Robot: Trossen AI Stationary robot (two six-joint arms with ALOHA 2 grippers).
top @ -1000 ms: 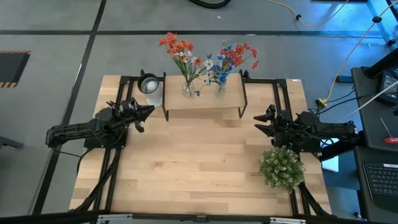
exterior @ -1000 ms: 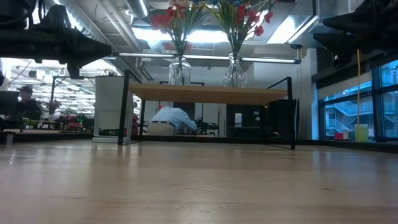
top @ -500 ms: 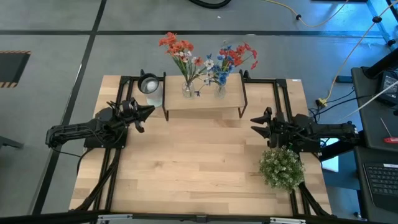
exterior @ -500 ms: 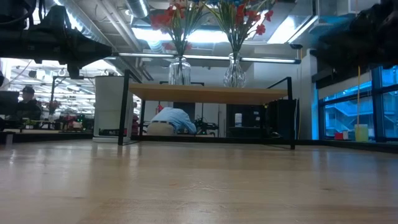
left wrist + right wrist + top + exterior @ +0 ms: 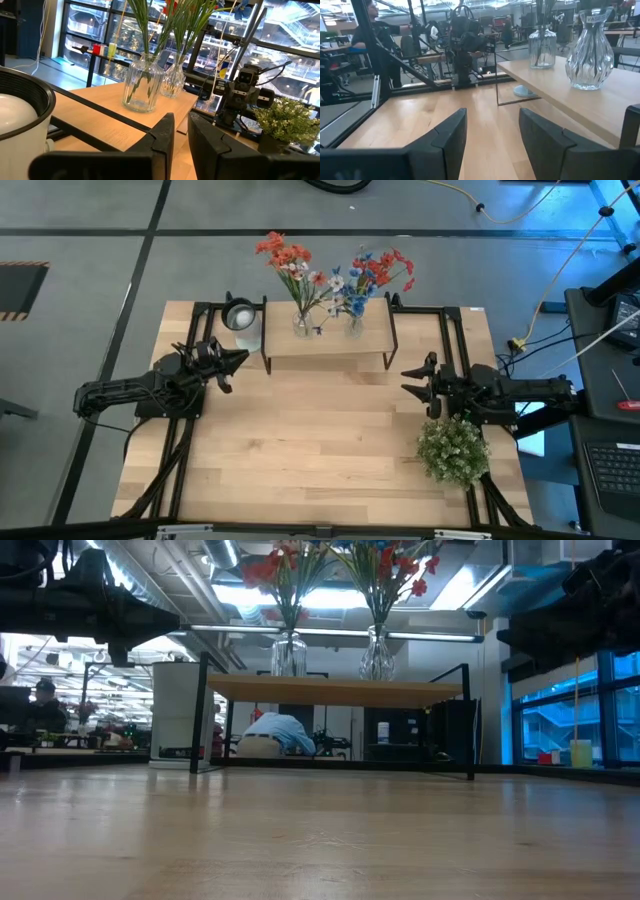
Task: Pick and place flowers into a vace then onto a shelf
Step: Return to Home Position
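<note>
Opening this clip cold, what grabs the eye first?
Two glass vases of flowers stand side by side on the shelf at the table's far edge. A bushy plant sits at the right, beside the empty right gripper; the left gripper waits empty at the left.

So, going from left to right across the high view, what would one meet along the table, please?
left gripper → vase with the red-orange flowers → vase with the blue and red flowers → right gripper → bushy green plant
</note>
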